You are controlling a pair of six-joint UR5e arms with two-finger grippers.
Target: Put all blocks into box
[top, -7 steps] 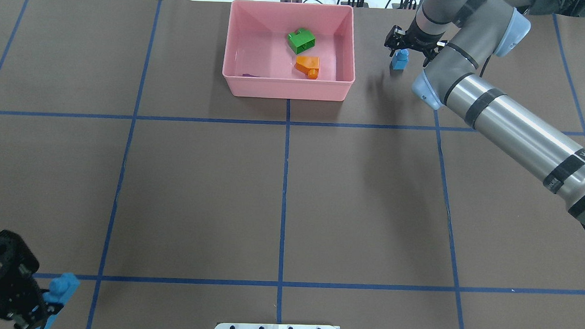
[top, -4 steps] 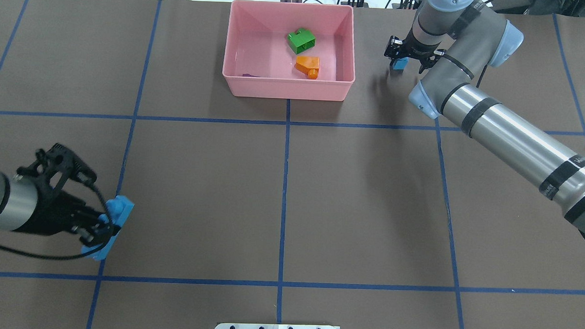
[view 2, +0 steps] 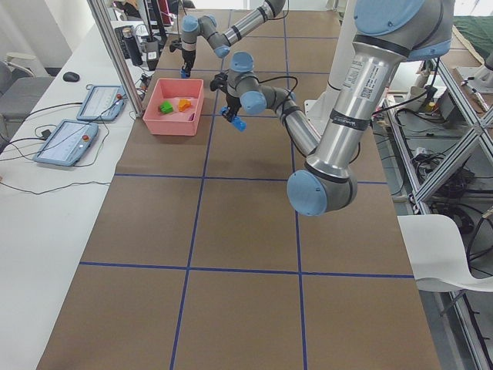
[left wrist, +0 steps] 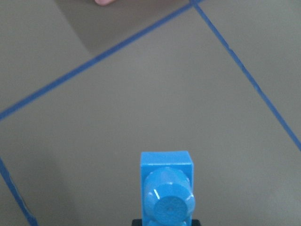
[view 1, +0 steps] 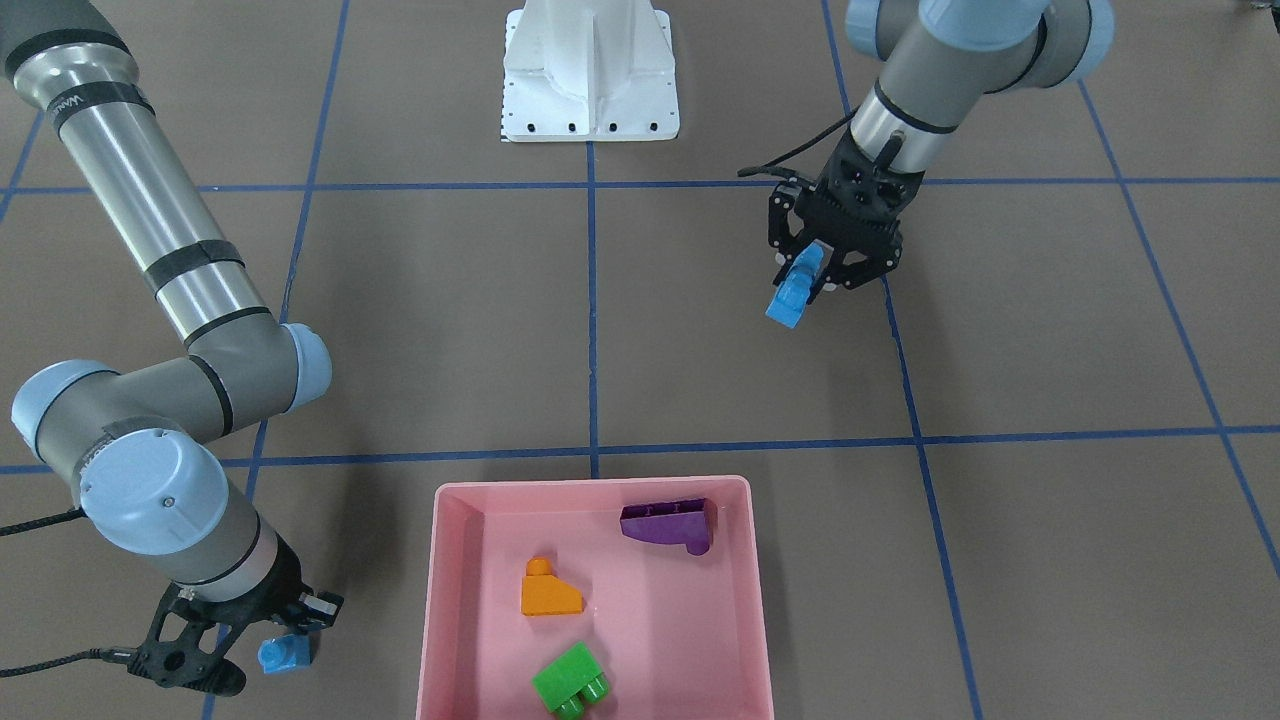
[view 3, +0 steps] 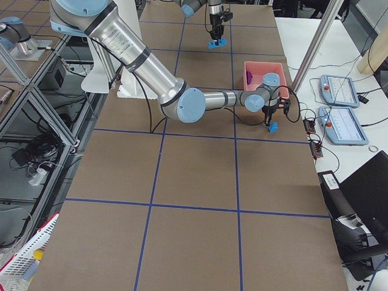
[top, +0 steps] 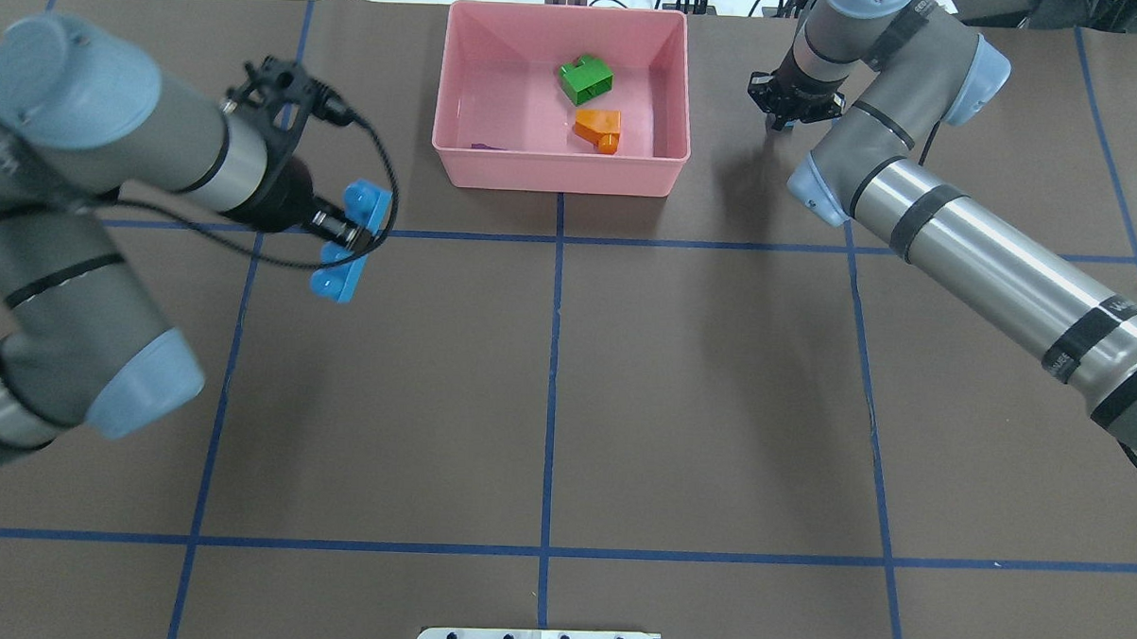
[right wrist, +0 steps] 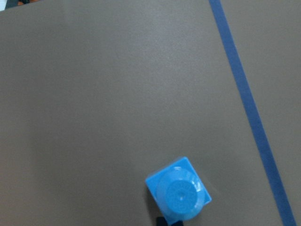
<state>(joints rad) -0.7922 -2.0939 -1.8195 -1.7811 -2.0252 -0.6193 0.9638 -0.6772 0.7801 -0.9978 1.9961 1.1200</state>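
Sitting at tabletop [top: 717,410] far edge: pink box [top: 555,172] with green brick [top: 585,80], orange brick [top: 598,127], purple brick [view 1: 668,524] inside. Left gripper [top: 347,236] clamped on long blue brick [view 1: 786,302], above tabletop, well short of box. Right gripper [view 1: 290,640] closing beside tiny blue brick [view 1: 282,655], outside box, near its right wall.

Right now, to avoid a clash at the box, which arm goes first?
Left, probably: left pincer holds the long blue brick aloft near the box; right pincer sits low at the tiny blue brick, grip unclear.
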